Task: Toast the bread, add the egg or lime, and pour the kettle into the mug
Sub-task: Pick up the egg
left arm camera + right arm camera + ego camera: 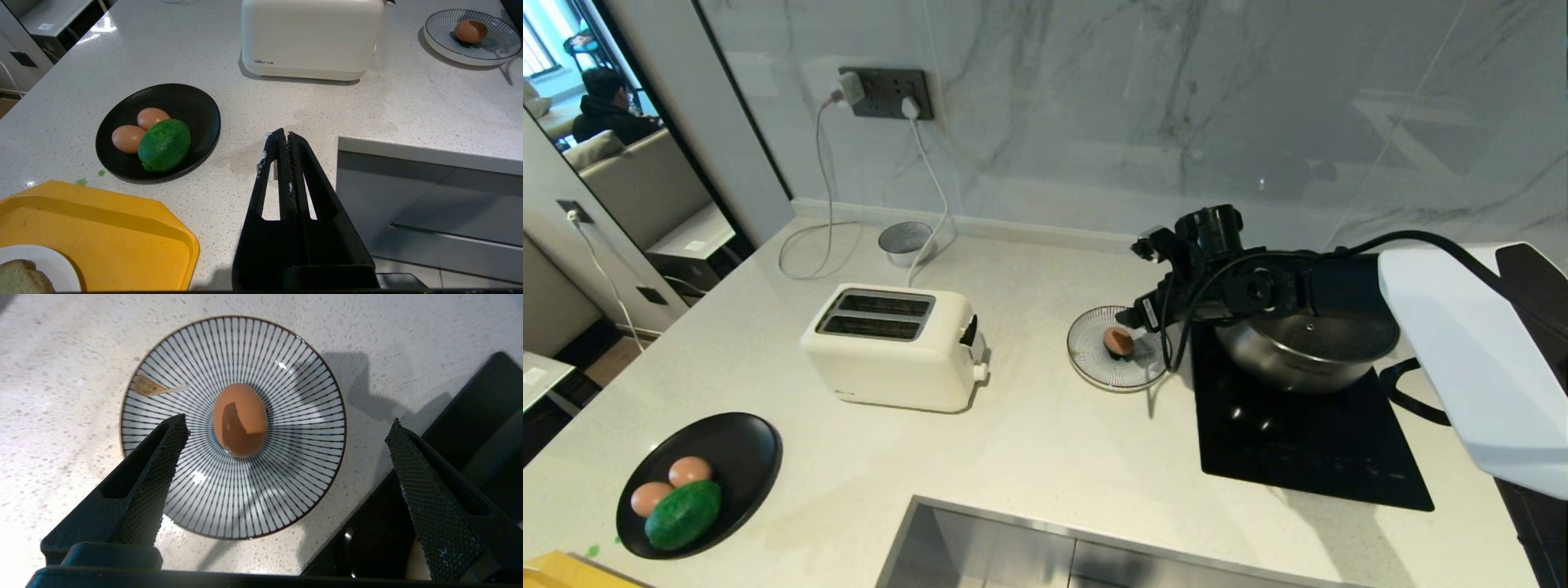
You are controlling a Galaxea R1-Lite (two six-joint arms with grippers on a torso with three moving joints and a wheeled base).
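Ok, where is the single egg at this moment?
The egg lies in the middle of the striped plate, right of the toaster and left of the cooktop, with the open right hand above it.

Three eggs are in view: one egg (240,419) alone on the striped plate (175,359), and two eggs (139,130) paired in the black dish (200,110). One lime (164,145) lies beside that pair. There is one toaster (894,347) with two slots, one steel pot (1298,347) on one black cooktop (1307,449), one yellow tray (102,237), and one bread slice (20,277) on one white plate (61,265). Two plugs sit in one wall socket strip (886,92).
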